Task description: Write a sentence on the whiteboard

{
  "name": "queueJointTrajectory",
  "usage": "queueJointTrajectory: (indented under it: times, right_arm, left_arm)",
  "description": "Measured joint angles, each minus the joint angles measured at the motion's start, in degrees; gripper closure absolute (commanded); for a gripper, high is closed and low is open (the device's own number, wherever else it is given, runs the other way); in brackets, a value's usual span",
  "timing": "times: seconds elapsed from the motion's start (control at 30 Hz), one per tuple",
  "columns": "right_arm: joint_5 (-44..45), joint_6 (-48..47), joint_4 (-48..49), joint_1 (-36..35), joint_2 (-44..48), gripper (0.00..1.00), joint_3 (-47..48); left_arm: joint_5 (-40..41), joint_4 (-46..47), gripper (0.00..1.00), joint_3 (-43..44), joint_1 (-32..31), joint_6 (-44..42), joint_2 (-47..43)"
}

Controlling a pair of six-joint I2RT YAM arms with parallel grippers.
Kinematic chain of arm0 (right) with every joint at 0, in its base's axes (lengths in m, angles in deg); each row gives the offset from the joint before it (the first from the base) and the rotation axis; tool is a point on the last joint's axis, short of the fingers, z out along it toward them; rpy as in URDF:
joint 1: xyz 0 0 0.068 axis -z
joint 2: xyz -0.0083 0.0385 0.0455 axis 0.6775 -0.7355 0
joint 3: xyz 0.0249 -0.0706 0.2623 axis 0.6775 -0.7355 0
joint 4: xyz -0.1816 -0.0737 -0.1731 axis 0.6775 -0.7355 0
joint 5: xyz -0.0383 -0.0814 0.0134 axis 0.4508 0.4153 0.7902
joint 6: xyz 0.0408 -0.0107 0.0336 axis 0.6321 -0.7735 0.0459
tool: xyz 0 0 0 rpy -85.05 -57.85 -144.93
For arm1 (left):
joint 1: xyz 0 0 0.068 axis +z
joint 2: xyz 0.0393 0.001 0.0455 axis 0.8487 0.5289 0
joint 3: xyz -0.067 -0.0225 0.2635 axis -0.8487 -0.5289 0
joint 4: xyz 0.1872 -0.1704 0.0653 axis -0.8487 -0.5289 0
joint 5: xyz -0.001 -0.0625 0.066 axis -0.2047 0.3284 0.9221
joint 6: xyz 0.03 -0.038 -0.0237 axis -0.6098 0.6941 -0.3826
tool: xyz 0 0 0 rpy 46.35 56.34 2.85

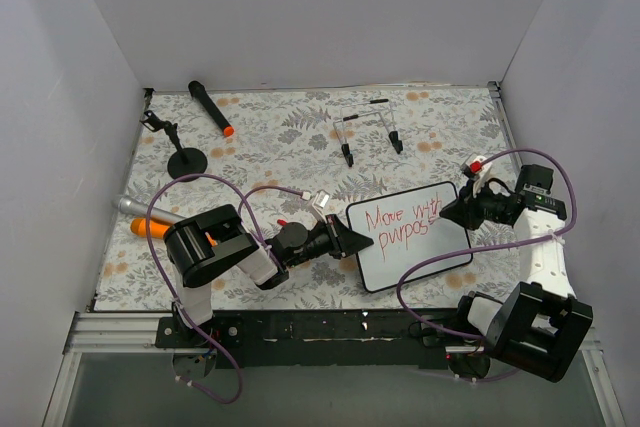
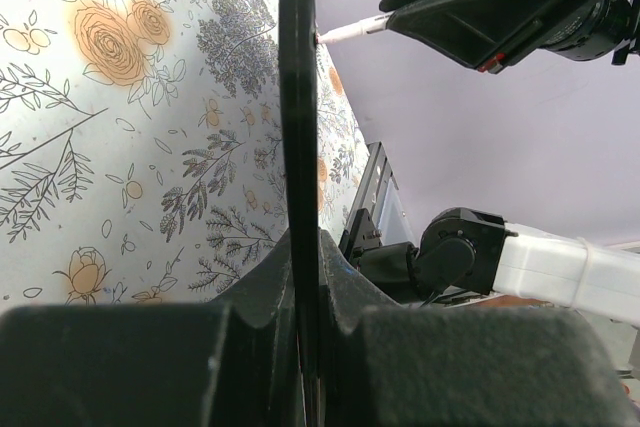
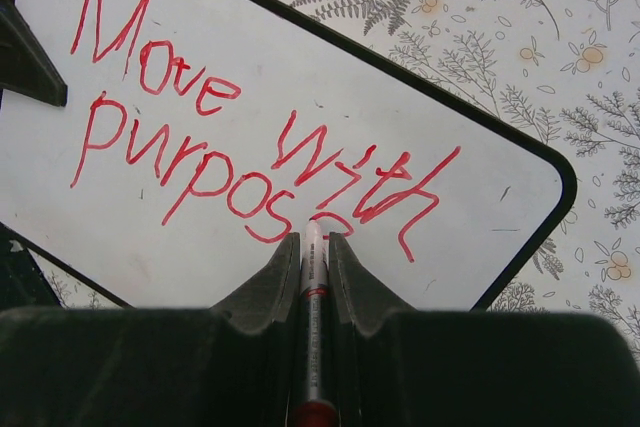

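The whiteboard (image 1: 415, 247) lies tilted on the floral cloth in front of the arms, with the red sentence (image 1: 402, 218) reading "Move with purpos" and part of one more letter. My left gripper (image 1: 352, 242) is shut on the board's left edge. In the left wrist view that edge is a black bar (image 2: 297, 97) running up from between my jaws (image 2: 310, 272). My right gripper (image 3: 313, 242) is shut on a red marker (image 3: 313, 287). The marker's tip touches the board (image 3: 480, 217) at the last red stroke of the sentence (image 3: 250, 147).
A black microphone with an orange tip (image 1: 210, 107) and a small black stand (image 1: 182, 155) sit at the back left. A silver and orange object (image 1: 150, 222) lies by the left arm. Two small black clips (image 1: 347, 152) (image 1: 395, 139) rest behind the board. White walls enclose the table.
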Motion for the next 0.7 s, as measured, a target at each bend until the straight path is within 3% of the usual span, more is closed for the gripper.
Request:
queueJointTrajectory:
  times: [0.33,0.7]
  right_arm:
    - [1.4,-4.2,-5.1,0.0,0.2,0.99,0.0]
    - [7.4,-2.4,-5.6,-0.2,2.4,0.99,0.0]
  left_arm:
    - [0.0,0.0,1.0,0.0,0.0,0.2,0.0]
    - [0.0,0.0,1.0,0.0,0.0,0.1,0.0]
